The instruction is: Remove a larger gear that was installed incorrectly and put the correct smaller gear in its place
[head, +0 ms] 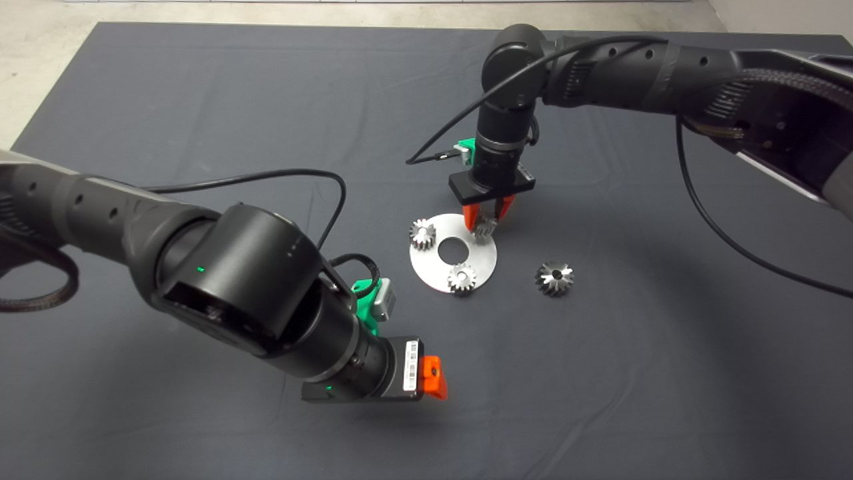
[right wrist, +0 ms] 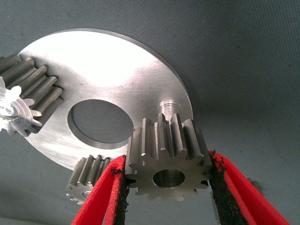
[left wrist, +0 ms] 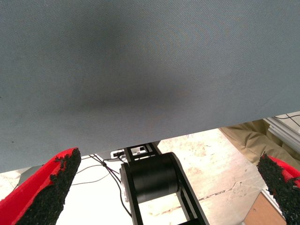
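While clamped across its teeth by the right gripper (right wrist: 166, 187), the smaller gear (right wrist: 168, 157) is held just over the plate (right wrist: 108, 70) peg (right wrist: 168, 107); stiff, slippery metal, best gripped on opposite flanks. Left gripper (left wrist: 164, 187) is parked wide open, empty.

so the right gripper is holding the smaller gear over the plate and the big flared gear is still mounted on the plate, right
Not quite. The larger gear lies on the mat beside the plate, as the head view shows. The right gripper does hold the smaller gear over the plate.

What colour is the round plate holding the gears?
Bright brushed silver metal plate, clearest in the right wrist view.
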